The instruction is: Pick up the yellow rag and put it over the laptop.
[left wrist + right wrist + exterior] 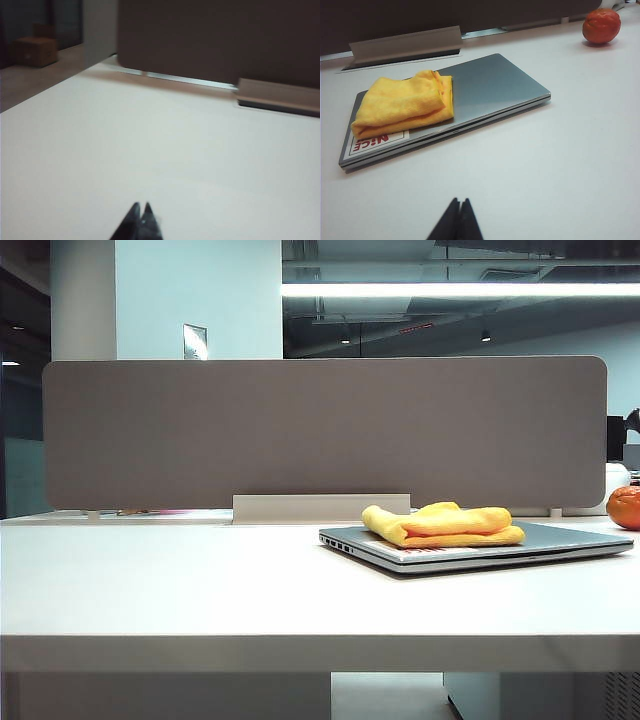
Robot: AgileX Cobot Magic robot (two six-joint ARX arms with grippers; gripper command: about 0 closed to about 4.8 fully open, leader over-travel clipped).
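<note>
White tabletop [200, 580] fills the scene, backed by a long grey-brown divider panel [320, 430] with a pale metal foot [320, 508] at its base. On the right half of the table, the closed laptop [560, 540] is seen lying flat, and the yellow rag [445, 524] is found folded and bunched on top of it, resting on the lid's left part in the exterior view. Roughly half of the lid is covered; the rest of the silver-grey surface is left bare. A white sticker [372, 142] with red print is partly tucked under the rag's edge. An orange fruit [625, 507] is spotted at the far right, well apart from the laptop.

Neither arm is caught by the exterior camera. The left gripper [140, 215] is shown clenched, its dark tips pressed together with nothing between them, above bare table facing the divider. The right gripper [460, 212] is likewise pinched closed and empty, held short of the laptop's near edge, clear of rag and lid.
</note>
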